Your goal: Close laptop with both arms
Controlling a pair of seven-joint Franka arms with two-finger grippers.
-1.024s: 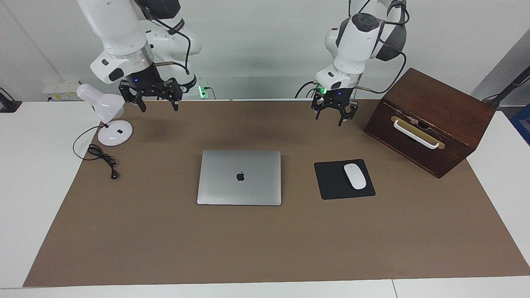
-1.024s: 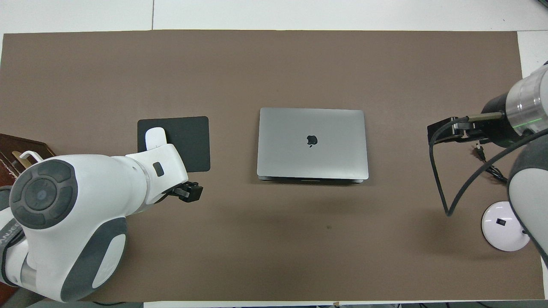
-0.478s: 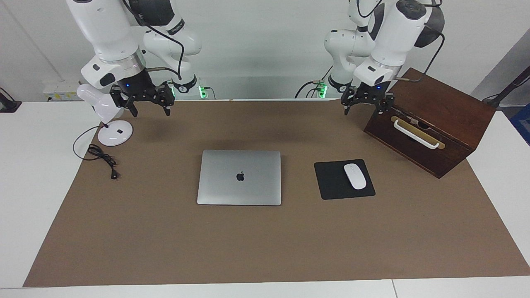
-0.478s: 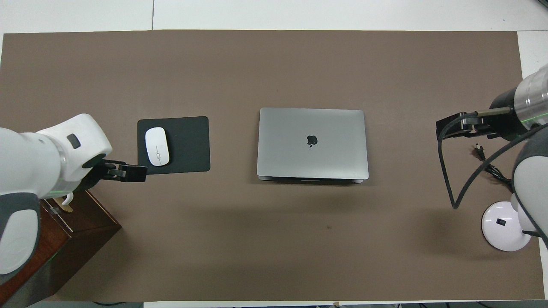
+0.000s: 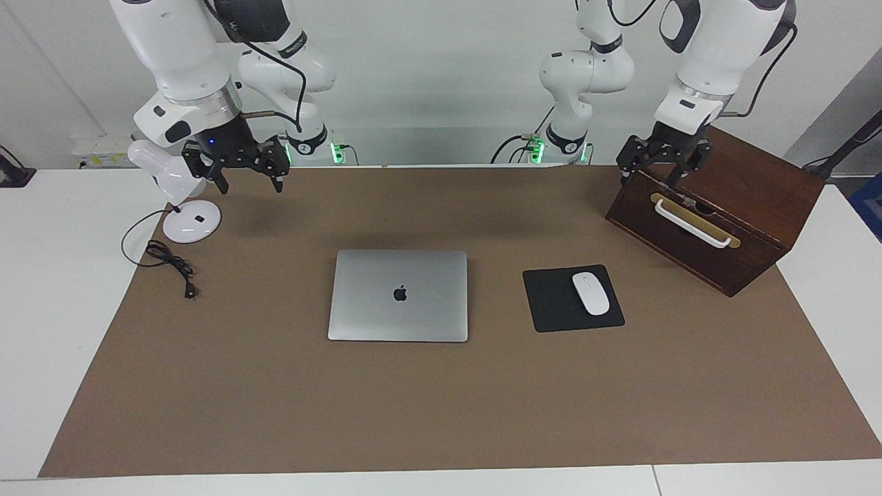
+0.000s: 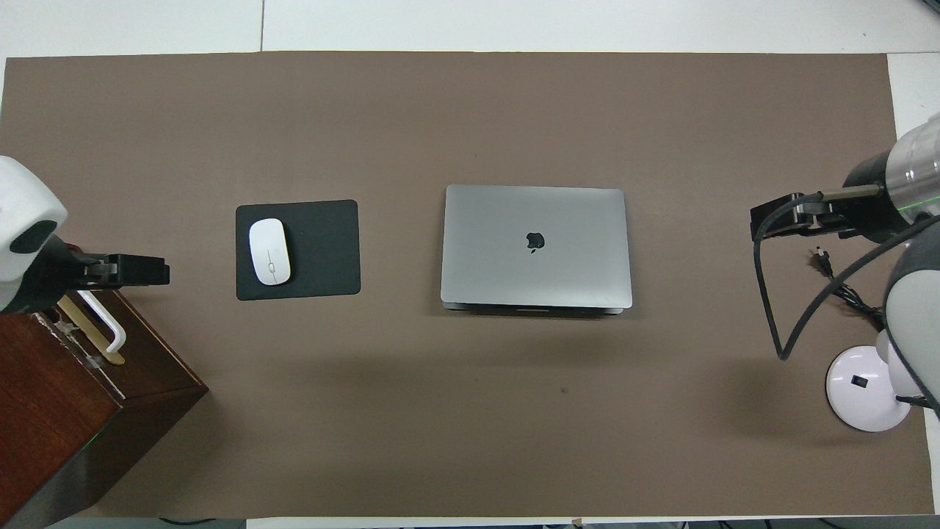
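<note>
Two white arms hang raised at opposite ends of the bench (image 5: 41, 310). In front of the wooden box (image 5: 716, 207) is the left gripper (image 5: 658, 169), fingers apart; beside the lamp (image 5: 180, 200) is the right gripper (image 5: 238, 169), fingers apart, both empty. Centred on the brown mat, the laptop (image 5: 398, 295) lies shut, beside the mouse pad (image 5: 555, 303).

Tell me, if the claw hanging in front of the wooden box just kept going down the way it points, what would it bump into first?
Most likely the brown mat. The left claw, open, points down over the mat in front of the box, though exact depth is hard to judge.
</note>
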